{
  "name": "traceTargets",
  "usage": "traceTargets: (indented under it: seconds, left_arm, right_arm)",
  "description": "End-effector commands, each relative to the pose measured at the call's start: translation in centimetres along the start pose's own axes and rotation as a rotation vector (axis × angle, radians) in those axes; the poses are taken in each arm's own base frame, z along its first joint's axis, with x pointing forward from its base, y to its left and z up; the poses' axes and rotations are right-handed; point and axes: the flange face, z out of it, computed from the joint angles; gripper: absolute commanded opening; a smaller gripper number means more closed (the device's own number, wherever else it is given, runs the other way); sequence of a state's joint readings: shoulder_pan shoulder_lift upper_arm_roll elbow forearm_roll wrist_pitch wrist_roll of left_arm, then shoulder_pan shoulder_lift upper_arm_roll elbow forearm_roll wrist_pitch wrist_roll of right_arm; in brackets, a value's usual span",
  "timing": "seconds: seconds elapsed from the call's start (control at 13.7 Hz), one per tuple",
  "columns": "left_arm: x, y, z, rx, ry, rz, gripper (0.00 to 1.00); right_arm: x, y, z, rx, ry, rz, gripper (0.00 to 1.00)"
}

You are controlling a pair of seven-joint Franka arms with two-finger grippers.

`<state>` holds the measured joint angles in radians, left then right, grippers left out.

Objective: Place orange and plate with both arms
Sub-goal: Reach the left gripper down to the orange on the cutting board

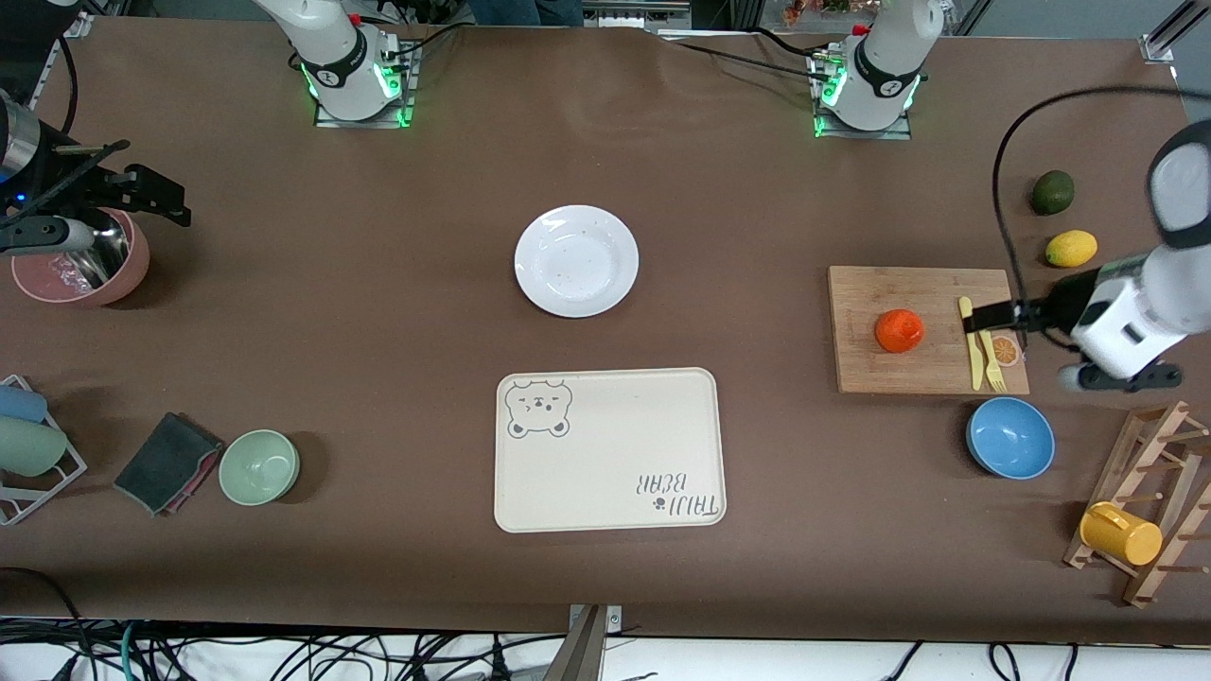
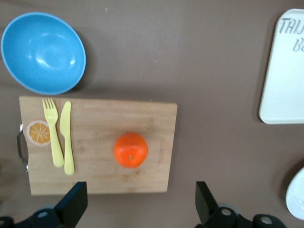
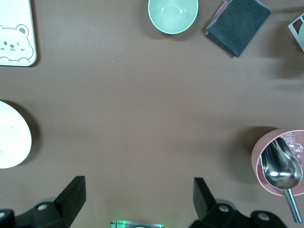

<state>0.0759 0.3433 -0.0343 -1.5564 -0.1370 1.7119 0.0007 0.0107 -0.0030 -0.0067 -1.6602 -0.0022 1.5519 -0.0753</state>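
The orange point(image 1: 899, 330) lies on a wooden cutting board point(image 1: 875, 364) toward the left arm's end of the table; it also shows in the left wrist view point(image 2: 130, 150). The white plate point(image 1: 576, 260) sits empty mid-table, farther from the front camera than the bear tray; its edge shows in the right wrist view point(image 3: 12, 142). My left gripper point(image 1: 984, 319) is open and empty in the air over the board's fork-and-knife end point(image 2: 140, 202). My right gripper point(image 1: 151, 184) is open and empty in the air beside the pink bowl point(image 3: 138, 197).
A cream bear tray point(image 1: 605, 449) lies nearer the camera than the plate. A yellow fork and knife point(image 1: 984, 350) lie on the board. Around it are a blue bowl point(image 1: 1009, 437), a lemon point(image 1: 1071, 248), a dark green fruit point(image 1: 1052, 192) and a rack with a yellow cup point(image 1: 1121, 532). At the right arm's end are a pink bowl with a scoop point(image 1: 80, 260), a green bowl point(image 1: 258, 465) and a dark cloth point(image 1: 166, 462).
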Motion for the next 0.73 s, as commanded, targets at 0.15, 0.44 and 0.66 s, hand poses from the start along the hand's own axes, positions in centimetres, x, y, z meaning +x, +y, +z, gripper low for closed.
traceTargets:
  seconds: [0.15,0.44,0.66]
  left_arm:
    - [1.3,1.0,4.5,0.075,0.008,0.036,1.0]
    - [-2.1,0.6,11.2,0.116,0.088,0.066,1.0]
    - [-4.2,-0.4,16.4,0.119,0.145,0.067,1.0]
  right_arm:
    - [0.1,-0.1,-0.6,0.002,-0.002,-0.007,1.0]
    - [0.1,-0.1,-0.6,0.002,-0.002,-0.005,1.0]
    - [0.1,-0.1,-0.5,0.004,-0.003,-0.005,1.0]
